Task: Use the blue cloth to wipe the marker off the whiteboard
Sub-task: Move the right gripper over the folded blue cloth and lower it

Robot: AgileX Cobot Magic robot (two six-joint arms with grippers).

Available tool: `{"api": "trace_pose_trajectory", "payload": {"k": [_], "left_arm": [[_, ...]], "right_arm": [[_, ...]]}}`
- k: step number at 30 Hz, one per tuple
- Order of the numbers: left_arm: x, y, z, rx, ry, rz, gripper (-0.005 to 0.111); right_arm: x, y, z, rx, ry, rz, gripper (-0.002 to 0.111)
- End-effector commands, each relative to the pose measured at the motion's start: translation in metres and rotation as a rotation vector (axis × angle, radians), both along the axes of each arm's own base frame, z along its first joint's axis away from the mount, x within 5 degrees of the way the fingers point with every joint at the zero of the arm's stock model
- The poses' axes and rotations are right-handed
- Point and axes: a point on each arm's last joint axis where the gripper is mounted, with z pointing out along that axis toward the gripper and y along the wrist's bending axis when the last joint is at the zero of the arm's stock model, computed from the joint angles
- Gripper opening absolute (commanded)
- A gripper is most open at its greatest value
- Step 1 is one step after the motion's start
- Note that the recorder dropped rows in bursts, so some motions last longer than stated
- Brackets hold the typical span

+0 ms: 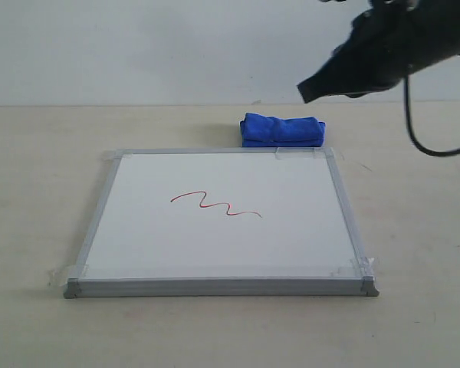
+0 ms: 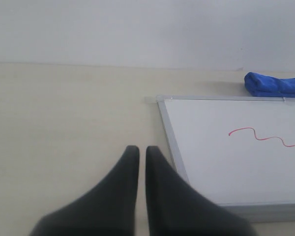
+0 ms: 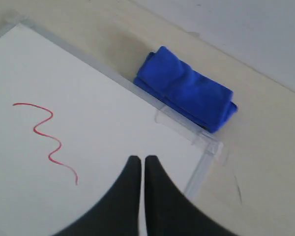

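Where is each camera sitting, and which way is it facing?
Exterior: sits in front of the table, facing the wall across the whiteboard; the right arm shows top right.
Left wrist: low beside the board, facing across the table; the shut left claw shows.
Right wrist: above the board, angled down at the blue cloth; the shut right claw shows.
All three share the board, cloth and red squiggle.
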Motion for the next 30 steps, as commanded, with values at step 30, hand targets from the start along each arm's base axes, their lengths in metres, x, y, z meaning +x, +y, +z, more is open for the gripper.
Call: {"api": "trace_pose_trajectory", "payload": {"k": [30], "left_arm": [[0.000, 0.000, 0.000, 0.004, -0.008, 0.003, 0.005]], "right_arm": [[0.195, 0.016, -0.109, 0.181, 0.326, -0.337, 0.020]]}}
